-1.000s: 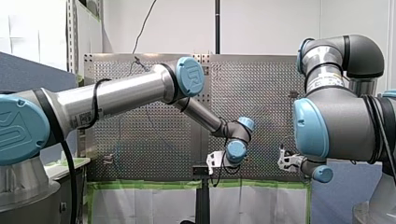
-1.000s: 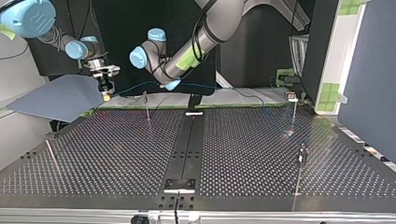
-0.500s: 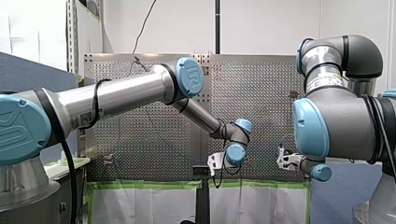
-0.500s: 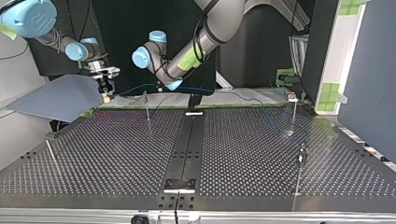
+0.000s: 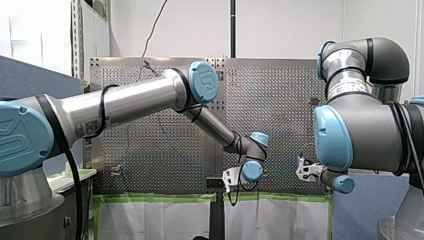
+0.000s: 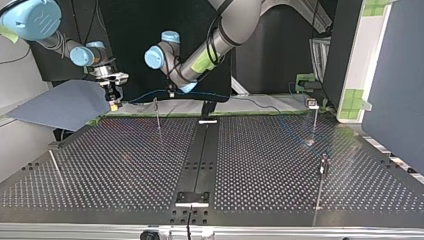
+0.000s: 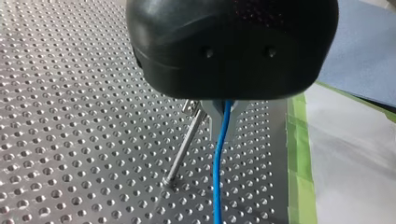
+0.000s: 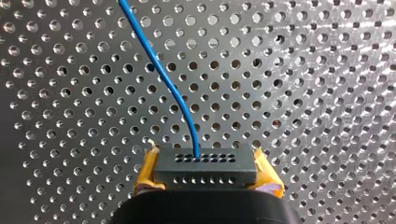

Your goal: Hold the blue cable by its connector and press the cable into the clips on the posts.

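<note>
Plain white wall (image 5: 280, 30), blue partition (image 5: 25, 77)

Blue cable (image 8: 159, 70) leaves both wrist views' edges.

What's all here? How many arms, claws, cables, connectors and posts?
arms: 2 (left arm, right arm)
claws: 2 (left claw, right claw)
blue cable: 1
connector: 1
posts: 4
total: 10

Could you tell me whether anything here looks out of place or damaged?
Nothing stands out. The connector sits squarely between my right gripper's yellow pads; the blue cable leaves it smoothly, unkinked, and passes my left gripper beside a post.
</note>
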Motion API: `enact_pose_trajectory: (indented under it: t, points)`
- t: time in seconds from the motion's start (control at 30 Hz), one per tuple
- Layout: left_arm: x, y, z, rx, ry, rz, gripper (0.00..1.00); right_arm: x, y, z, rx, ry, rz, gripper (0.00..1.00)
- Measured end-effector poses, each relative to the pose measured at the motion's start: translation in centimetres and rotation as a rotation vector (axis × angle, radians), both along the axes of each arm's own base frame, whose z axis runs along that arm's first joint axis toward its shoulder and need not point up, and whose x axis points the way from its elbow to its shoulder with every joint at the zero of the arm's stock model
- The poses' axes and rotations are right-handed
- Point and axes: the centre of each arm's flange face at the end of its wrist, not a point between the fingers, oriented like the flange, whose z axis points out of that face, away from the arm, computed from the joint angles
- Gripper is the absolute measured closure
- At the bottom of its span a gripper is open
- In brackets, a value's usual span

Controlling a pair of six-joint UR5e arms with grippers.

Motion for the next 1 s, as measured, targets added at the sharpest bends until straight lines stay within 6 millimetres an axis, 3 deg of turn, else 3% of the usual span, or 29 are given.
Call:
enact_pose_trajectory:
  t: [0.37,0.57,1.0]
  points:
    - [1.4,-0.8,0.9,-0.077,-0.080,0.016,1.00,0.2,-0.3,0.1,-0.017,-0.011,0.008,0.98]
    - [2.1,-1.1,1.3,-0.118,-0.119,0.024,1.00,0.2,-0.9,-1.1,-0.018,-0.013,0.001,0.98]
    - [2.6,-0.2,0.0,-0.134,-0.132,0.024,1.00,0.1,-1.5,-1.5,-0.015,-0.015,-0.008,0.98]
